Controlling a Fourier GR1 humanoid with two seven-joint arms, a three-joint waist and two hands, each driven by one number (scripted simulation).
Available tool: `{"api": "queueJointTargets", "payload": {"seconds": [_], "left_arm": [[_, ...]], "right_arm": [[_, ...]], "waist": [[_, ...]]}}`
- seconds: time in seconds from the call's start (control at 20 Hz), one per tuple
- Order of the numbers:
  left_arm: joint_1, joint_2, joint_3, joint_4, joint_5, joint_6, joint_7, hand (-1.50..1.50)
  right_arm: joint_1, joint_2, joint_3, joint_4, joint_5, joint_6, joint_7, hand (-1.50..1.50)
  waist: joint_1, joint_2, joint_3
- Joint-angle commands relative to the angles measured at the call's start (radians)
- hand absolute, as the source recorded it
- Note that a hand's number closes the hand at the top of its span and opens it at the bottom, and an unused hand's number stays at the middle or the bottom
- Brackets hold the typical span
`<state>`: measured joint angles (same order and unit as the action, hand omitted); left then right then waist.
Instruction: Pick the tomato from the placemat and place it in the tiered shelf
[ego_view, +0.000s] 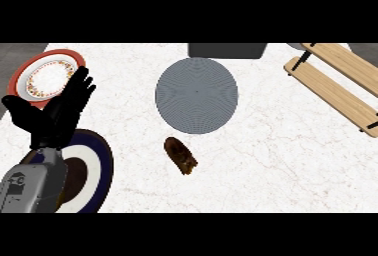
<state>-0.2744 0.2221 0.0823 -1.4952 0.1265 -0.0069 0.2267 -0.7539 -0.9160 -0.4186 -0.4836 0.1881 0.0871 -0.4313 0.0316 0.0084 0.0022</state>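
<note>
Straight, slightly spread fingers (77, 87) on the left hand (55, 117), pointing up and pinching nothing; resting well to the left of the placemat (196, 95), partly over a red-rimmed plate (44, 75). No right hand anywhere in view, so nothing to say of its fingers.

No tomato to be seen: not on the placemat, whose grey oval lies bare, not on the visible boards of the tiered shelf (332, 89), not on the surface (280, 165) around them. Hard, therefore, to judge progress. Pick-up possibly done already, with the tomato off with the unseen right hand; placing not shown as done, going by the bare wooden boards. Equally possible: tomato simply outside the view. Left to do, as far as can be told: getting the tomato onto the shelf, up and to the right of the placemat.

White, faintly veined marble surface filling almost the whole view. Next in size, the tiered shelf, pale wooden slats on a black frame, well to the right of the placemat and running off the right edge. Then the placemat itself, near the middle. Navy-rimmed plate (100, 170) down and to the left of the placemat, half hidden under the grey forearm. Red-rimmed plate up and to the left. Dark grey box (226, 50) just above the placemat, at the surface's far edge. Smallest, a brown oblong food item (181, 156) just below the placemat, apart from it; kind not clear. Of the room, only dark grey strips past the far corners.
</note>
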Motion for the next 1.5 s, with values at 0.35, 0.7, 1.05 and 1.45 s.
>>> {"api": "queueJointTargets", "payload": {"seconds": [0.35,0.7,1.05,1.45], "left_arm": [[0.000,-0.017,-0.009,0.001,-0.021,0.006,-0.030,0.00],[-0.008,0.013,0.031,0.015,0.015,-0.021,-0.012,0.00],[0.025,-0.001,0.022,-0.012,0.006,-0.008,-0.011,0.00],[0.054,-0.012,0.018,-0.025,-0.011,0.012,-0.021,0.00]], "right_arm": [[-0.118,-0.198,-0.046,0.208,-0.030,0.291,-0.018,-1.50],[-0.043,-0.336,-0.093,0.307,-0.061,0.480,-0.052,-1.50],[0.054,-0.408,-0.139,0.344,-0.106,0.689,-0.168,-1.50],[0.187,-0.406,-0.119,0.242,-0.096,0.711,-0.354,-1.50]], "waist": [[0.005,0.007,0.001],[-0.004,0.013,0.004],[-0.019,0.006,0.008],[-0.045,-0.001,0.010]]}}
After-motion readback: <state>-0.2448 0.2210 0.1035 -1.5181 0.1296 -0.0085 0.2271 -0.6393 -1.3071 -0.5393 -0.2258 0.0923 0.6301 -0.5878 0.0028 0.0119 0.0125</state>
